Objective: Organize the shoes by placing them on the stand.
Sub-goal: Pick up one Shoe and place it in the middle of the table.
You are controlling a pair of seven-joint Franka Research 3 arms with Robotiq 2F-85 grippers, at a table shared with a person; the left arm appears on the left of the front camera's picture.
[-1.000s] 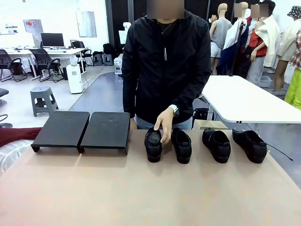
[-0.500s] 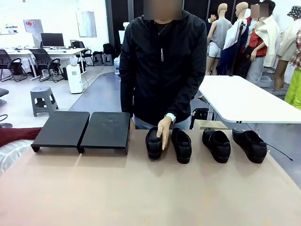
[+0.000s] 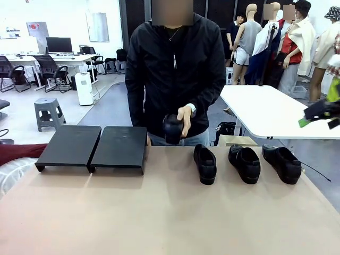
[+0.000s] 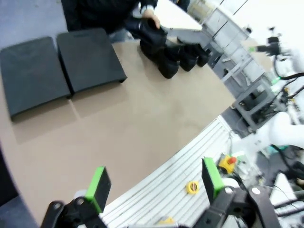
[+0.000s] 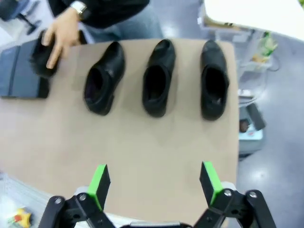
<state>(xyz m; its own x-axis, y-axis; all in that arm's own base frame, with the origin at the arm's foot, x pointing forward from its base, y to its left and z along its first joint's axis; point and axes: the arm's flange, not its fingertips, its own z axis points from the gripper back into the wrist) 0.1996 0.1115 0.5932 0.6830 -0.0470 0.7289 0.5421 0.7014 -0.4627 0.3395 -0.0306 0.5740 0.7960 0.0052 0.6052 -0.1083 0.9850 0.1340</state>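
Currently my left jaws and right jaws stand spread, empty; person's hand (image 3: pixel 185 118) holds one shoe (image 3: pixel 172 129) above tabletop (image 3: pixel 159 212), three shoes (image 3: pixel 205 164) lying there.

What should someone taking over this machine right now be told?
Left tool and right tool: both open and empty, away from the shoes.
The person's hand holds one glossy black leather loafer in the air beside the low black two-panel stand.
Three matching loafers sit in a row on the tan tabletop, right of the stand.
Done: nothing on the stand yet. Left: all four loafers.
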